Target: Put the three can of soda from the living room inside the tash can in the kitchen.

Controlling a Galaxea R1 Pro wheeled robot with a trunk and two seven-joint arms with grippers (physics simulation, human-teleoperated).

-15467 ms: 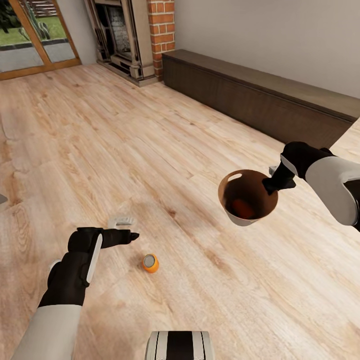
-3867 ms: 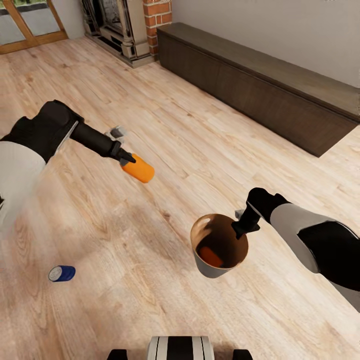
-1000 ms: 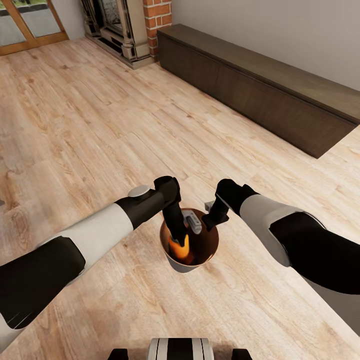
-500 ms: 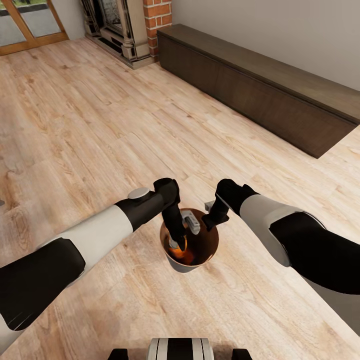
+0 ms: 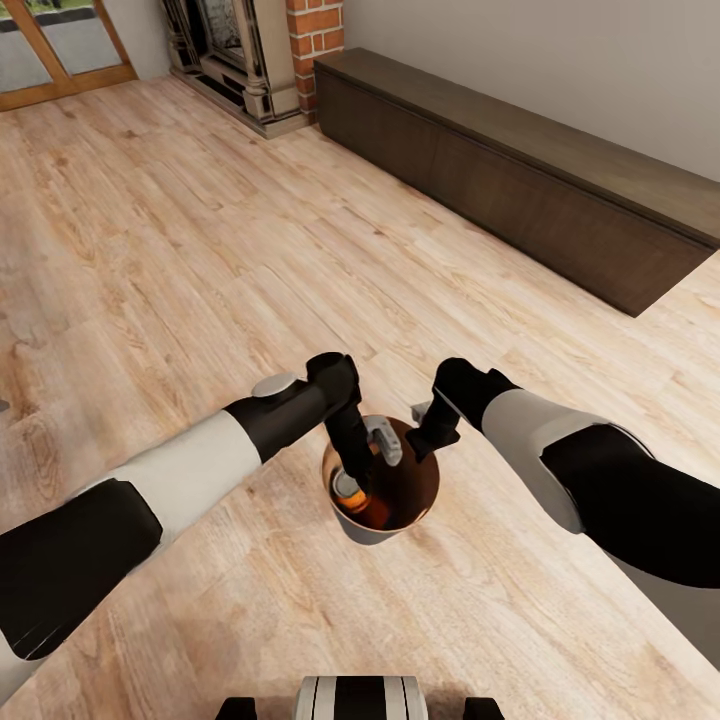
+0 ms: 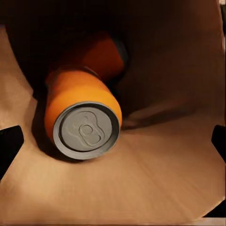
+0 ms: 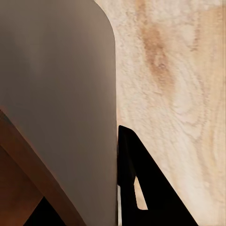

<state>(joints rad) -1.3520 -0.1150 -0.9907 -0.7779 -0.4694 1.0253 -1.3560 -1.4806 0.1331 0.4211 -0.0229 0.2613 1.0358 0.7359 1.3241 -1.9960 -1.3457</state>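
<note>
- The left gripper [image 5: 352, 480] is reaching down into the mouth of the trash can [image 5: 420, 512], just below the centre of the head view, in the living room with the long dark cabinet [image 5: 520, 180] running across the upper right and the brick fireplace [image 5: 318, 28] at the top.
- In the left wrist view two orange soda cans are lying on the brown floor of the bin: the nearer can [image 6: 82, 120] is showing its silvery end at centre left, and the second can [image 6: 101, 54] is sitting behind it in shadow, the two appearing to touch.
- The left gripper's dark fingertips [image 6: 10, 143] are sitting at the far side edges of that view, well apart and touching no can, so the pincer is released; judging by this, the dropping-in step for this can is finishing.
- The right gripper [image 5: 425, 440] is sitting at the bin's rim on the right; in the right wrist view one dark finger [image 7: 141, 188] is lying against the pale outer wall [image 7: 61, 94] with the brown inside at the lower left, so it is reading as clamped on the rim, holding the bin off the wooden floor [image 5: 200, 250].
- The next move is calling for lifting the left arm straight up clear of the rim without nudging the bin, then going for the remaining blue can.
- Hard to make out: the right gripper's inner finger is cut off, and the bin's floor is mostly hidden by the left wrist in the head view.
</note>
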